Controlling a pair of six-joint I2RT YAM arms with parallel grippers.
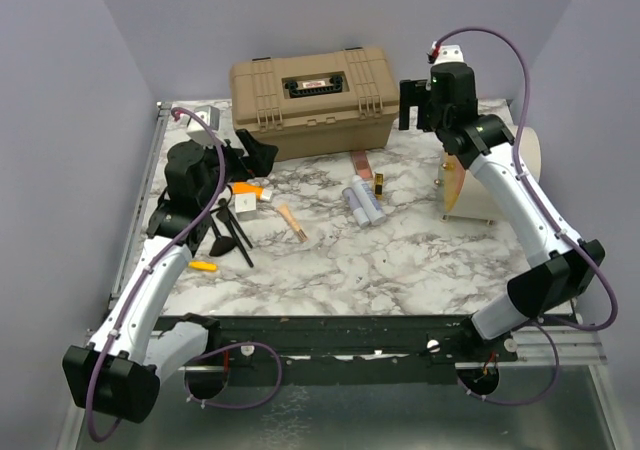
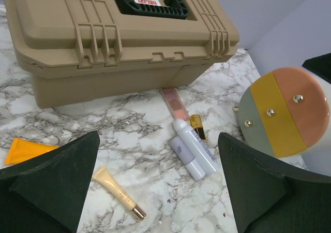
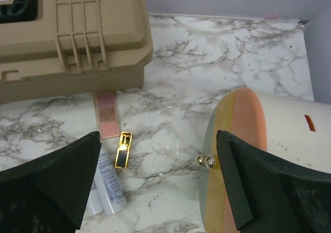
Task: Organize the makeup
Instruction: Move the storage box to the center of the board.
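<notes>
From above, nothing looks sorted yet: brushes (image 1: 232, 232), tubes (image 1: 362, 202) and a pencil (image 1: 203, 265) lie loose on the table (image 1: 400, 260) before the shut case (image 1: 315, 95).

Left wrist: your left gripper (image 2: 158, 137) hangs spread wide, empty, near the tubes.

Right wrist: your right gripper (image 3: 158, 134) gapes too, holding nothing, above a gold stick (image 3: 123, 150) near the pouch (image 3: 269, 155).

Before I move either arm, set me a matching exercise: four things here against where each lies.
1. tan hard plastic case
2. round cream pouch with striped end
3. two pale plastic tubes
4. flat orange plastic tube

A. side by side, mid-table
B. closed, at the back
C. on its side, far right
D. lying flat, on the left side

Pairs: 1-B, 2-C, 3-A, 4-D
</notes>
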